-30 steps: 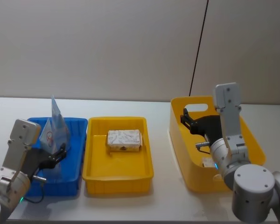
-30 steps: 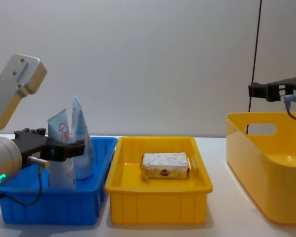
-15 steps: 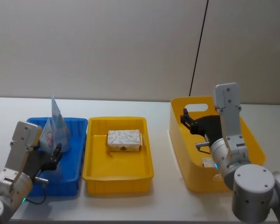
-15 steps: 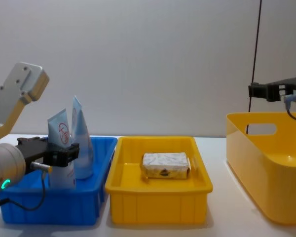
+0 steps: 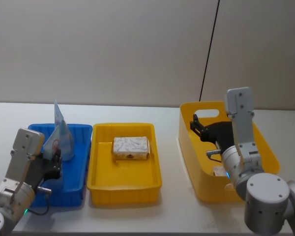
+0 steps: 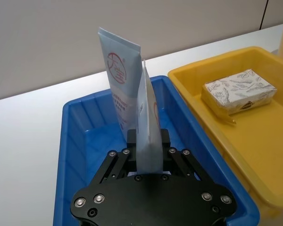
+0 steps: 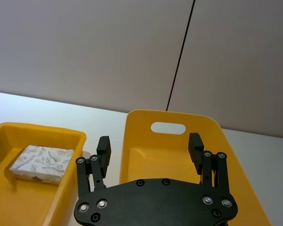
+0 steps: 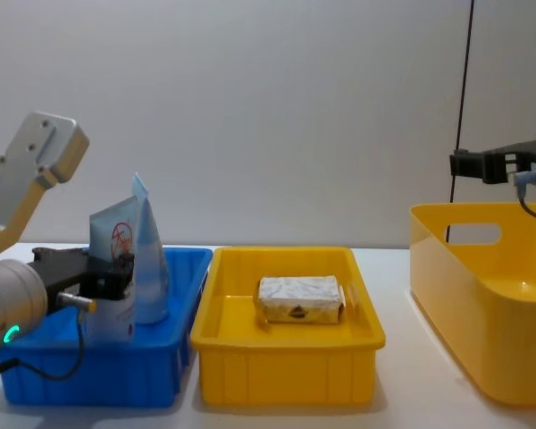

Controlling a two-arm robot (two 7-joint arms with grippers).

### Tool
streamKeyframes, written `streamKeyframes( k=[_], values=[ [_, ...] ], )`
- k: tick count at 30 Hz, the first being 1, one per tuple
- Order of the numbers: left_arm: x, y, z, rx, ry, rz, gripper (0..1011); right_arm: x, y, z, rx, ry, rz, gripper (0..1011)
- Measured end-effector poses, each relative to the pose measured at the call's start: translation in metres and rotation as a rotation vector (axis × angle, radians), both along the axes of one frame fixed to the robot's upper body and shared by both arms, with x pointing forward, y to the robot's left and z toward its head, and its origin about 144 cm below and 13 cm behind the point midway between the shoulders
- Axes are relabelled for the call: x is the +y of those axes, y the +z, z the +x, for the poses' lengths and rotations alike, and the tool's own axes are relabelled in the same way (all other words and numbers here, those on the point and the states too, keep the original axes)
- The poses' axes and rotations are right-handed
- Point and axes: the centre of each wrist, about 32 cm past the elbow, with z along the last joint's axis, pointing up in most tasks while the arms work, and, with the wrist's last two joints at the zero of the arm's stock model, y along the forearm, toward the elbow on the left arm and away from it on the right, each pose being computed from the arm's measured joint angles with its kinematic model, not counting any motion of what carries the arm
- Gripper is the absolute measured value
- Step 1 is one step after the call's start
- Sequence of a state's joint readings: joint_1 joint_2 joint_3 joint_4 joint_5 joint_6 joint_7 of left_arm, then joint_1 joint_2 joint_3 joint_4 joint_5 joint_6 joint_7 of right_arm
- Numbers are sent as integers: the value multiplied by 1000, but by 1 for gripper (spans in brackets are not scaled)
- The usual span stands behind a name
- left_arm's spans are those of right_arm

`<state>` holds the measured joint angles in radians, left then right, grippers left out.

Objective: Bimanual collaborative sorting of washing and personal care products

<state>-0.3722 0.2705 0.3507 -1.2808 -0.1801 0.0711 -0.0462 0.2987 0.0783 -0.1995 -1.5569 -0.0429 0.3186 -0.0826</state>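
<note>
Left of the yellow tray (image 5: 123,194), a red-marked squeeze tube (image 8: 114,255) is clamped by the left gripper (image 6: 146,139); right of it, the right gripper (image 7: 149,143) is held spread open.

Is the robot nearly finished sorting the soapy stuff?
Not yet. The light-blue-and-white squeeze tube with red marks and the slimmer clear pale-blue tube are in the blue plastic tray; a cream-white crinkly wrapped block lies in the yellow plastic tray. The left gripper sits right at the tubes. The right gripper hangs open and empty over the big yellow tub, where a small pale item may be left.
</note>
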Motion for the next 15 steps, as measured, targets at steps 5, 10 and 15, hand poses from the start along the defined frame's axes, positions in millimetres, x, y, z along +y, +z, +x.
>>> streamKeyframes(
  k=[5,10,15],
  values=[
    [-1,4,-2,-23,-4,-2,227,0,0,0,0,0,0,1004],
    [-2,12,-5,-62,-13,0,224,0,0,0,0,0,0,1004],
    [-4,23,-7,-106,-28,1,224,0,0,0,0,0,0,1004]
  ],
)
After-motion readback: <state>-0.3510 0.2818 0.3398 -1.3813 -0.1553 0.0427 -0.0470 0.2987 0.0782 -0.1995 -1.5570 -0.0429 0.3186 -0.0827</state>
